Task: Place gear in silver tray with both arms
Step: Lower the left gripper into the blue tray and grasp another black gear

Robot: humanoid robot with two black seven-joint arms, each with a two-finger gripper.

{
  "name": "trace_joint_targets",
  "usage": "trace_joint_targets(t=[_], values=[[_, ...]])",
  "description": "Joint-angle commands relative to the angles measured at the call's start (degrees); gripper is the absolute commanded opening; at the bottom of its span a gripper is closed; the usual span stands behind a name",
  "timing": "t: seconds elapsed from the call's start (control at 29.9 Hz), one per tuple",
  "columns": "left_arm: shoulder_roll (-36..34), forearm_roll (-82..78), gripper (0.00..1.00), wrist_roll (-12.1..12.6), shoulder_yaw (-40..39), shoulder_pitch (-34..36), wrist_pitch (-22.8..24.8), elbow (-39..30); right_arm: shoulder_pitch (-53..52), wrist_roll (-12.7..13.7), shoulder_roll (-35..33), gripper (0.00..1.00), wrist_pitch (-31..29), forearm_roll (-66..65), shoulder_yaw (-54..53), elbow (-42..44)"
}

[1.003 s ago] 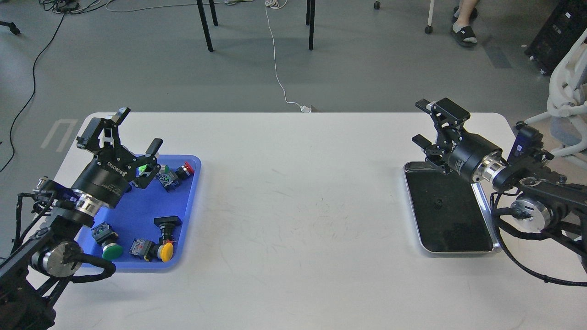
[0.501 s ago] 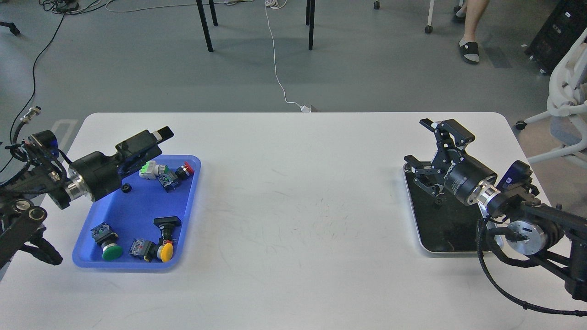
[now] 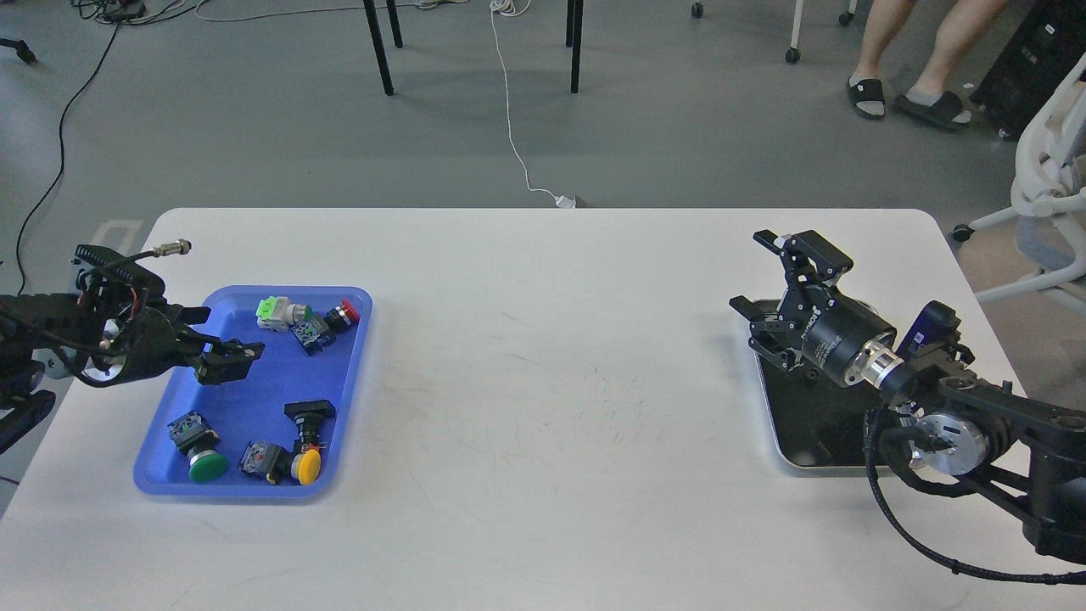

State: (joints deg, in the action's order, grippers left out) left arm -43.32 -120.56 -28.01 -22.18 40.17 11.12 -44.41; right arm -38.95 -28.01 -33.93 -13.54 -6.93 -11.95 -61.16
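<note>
Judging by the silver tray (image 3: 793, 441), whose visible dark bottom shows a small black gear, one looks placed already. My right gripper (image 3: 768, 276) hangs spread above it; my left gripper (image 3: 233, 361), unreadable, sits over the blue tray (image 3: 254, 490).

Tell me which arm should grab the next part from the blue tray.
Left. The left gripper hangs over the blue tray among the push-button parts, while the right gripper sits across the table at the silver tray.
</note>
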Motion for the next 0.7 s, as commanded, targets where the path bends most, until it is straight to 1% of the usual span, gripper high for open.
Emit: trace_joint_targets(t=[0.0,0.03,0.1,0.27,0.3,0.33,0.37,0.67], values=[[3.24,0.06,0.94,0.01,0.3,0.35,-0.22,5.55,0.1,0.01,0.01,0.97,0.01,-0.01,-0.01,-0.01],[4.2,0.06,0.93,0.01,0.3,0.44,-0.22,7.48,0.19,0.01,0.01,0.97,0.01,-0.01,-0.09,-0.01],[5.0,0.15,0.92,0.01,0.39,0.44,-0.22,9.07,0.54,0.01,0.01,0.97,0.01,-0.01,-0.27,-0.1],[5.53,0.5,0.85,0.01,0.39,0.35,-0.22,9.78,0.63,0.01,0.01,0.97,0.01,-0.01,-0.62,-0.1],[5.62,0.5,0.82,0.01,0.39,0.35,-0.22,9.78,0.63,0.01,0.01,0.97,0.01,-0.01,-0.62,-0.01],[5.62,0.5,0.77,0.01,0.39,0.35,-0.22,9.78,0.63,0.01,0.01,0.97,0.01,-0.01,-0.62,-0.01],[5.7,0.68,0.74,0.01,0.39,0.35,-0.22,9.96,0.63,0.01,0.01,0.97,0.01,-0.01,-0.62,-0.1],[5.53,1.82,0.75,0.01,0.3,0.35,-0.31,9.87,0.63,0.01,-0.08,0.97,0.01,-0.01,-0.62,-0.01]])
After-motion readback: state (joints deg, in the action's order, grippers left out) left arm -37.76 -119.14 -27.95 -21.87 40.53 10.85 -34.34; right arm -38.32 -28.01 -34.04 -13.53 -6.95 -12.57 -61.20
